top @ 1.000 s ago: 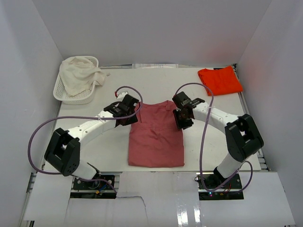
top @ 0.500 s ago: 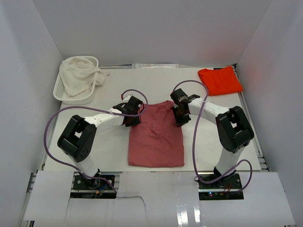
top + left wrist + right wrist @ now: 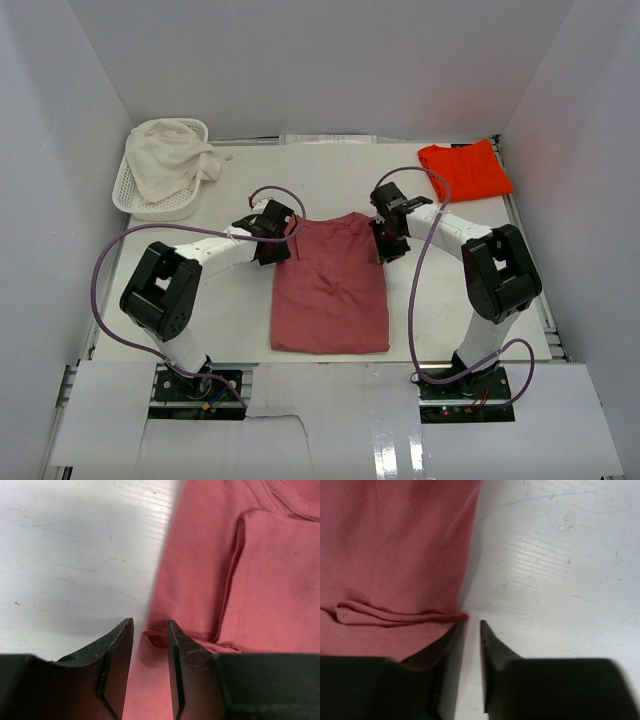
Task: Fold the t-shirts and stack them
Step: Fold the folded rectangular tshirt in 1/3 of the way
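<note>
The dusty rose-red t-shirt [image 3: 330, 290] lies flat in the middle of the table, collar at the far end, sleeves tucked in. My left gripper [image 3: 272, 240] is low at its far left corner. In the left wrist view that gripper [image 3: 150, 624] is open and straddles the shirt's edge [image 3: 200, 560], with a small fold of cloth showing in the gap. My right gripper [image 3: 388, 240] is at the far right corner. Seen from the right wrist, this gripper [image 3: 472, 624] is narrowed to a slit over bare table, its left fingertip [image 3: 456, 630] touching the shirt's folded corner [image 3: 395, 570]. The bright orange-red t-shirt [image 3: 465, 170] lies folded at the back right.
A white lattice basket [image 3: 135, 195] with a cream cloth [image 3: 170, 160] spilling out stands at the back left. White walls close in the back and both sides. Purple cables loop from both arms over the table.
Both grippers stayed at the shirt's far corners, and its far edge lies much as before. The right jaws have closed to a slit. The left jaws kept their width.
</note>
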Motion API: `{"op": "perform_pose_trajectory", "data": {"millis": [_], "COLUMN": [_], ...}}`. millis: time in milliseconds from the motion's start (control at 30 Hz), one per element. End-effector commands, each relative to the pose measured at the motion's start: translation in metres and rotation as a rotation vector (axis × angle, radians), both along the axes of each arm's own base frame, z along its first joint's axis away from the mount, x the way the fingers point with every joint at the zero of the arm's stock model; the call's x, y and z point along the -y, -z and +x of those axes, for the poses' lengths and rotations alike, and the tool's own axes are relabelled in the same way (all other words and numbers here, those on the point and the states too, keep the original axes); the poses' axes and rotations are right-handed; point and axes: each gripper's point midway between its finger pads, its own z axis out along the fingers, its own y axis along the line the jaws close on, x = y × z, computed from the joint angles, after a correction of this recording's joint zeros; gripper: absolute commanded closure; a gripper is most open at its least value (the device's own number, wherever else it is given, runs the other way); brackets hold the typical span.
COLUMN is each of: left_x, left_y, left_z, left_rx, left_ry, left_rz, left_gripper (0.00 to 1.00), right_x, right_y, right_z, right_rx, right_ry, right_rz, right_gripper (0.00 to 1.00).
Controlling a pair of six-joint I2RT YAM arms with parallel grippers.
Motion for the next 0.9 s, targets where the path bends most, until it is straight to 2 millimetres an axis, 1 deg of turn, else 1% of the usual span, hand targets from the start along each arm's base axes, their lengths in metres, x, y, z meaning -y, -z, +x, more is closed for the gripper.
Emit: {"op": "perform_pose_trajectory", "data": {"millis": [0,67,200,233,367,600,633,667,700,767,833,867], "left_x": [-0.003,-0.004,-0.004,-0.005,-0.004,-0.004,-0.005,-0.005,-0.005,-0.005,-0.005,-0.005], "left_y": [-0.001,-0.005,-0.006,-0.006,-0.006,-0.006,-0.006,-0.006,-0.005,-0.005,-0.004,-0.005], "left_z": [0.003,0.004,0.004,0.005,0.004,0.005,0.005,0.006,0.006,0.006,0.005,0.005], "left_rx": [0.009,0.02,0.019,0.019,0.015,0.013,0.013,0.013,0.011,0.009,0.008,0.008], "left_ry": [0.003,0.001,0.005,0.004,0.006,0.007,0.006,0.006,0.007,0.007,0.006,0.004], "left_rz": [-0.011,-0.016,-0.014,-0.015,-0.023,-0.023,-0.024,-0.024,-0.023,-0.023,-0.023,-0.027], "left_gripper": [0.57,0.57,0.56,0.56,0.56,0.56,0.56,0.56,0.56,0.56,0.56,0.56], "right_x": [-0.003,-0.004,-0.005,-0.008,-0.017,-0.016,-0.016,-0.017,-0.016,-0.016,-0.016,-0.016], "right_y": [-0.019,-0.021,-0.018,-0.016,-0.013,0.0,0.0,0.001,0.002,0.003,0.005,0.006], "right_z": [0.005,0.003,0.002,0.0,-0.005,-0.014,-0.015,-0.016,-0.016,-0.015,-0.016,-0.017], "right_rx": [0.046,0.049,0.042,0.03,0.008,-0.033,-0.035,-0.038,-0.039,-0.04,-0.048,-0.053], "right_ry": [-0.014,-0.017,-0.021,-0.028,-0.044,-0.047,-0.045,-0.047,-0.045,-0.045,-0.046,-0.048], "right_rz": [0.053,0.063,0.071,0.082,0.133,0.137,0.137,0.137,0.135,0.134,0.135,0.135], "right_gripper": [0.71,0.63,0.62,0.62,0.66,0.66,0.68,0.75,0.78,0.8,0.79,0.74]}}
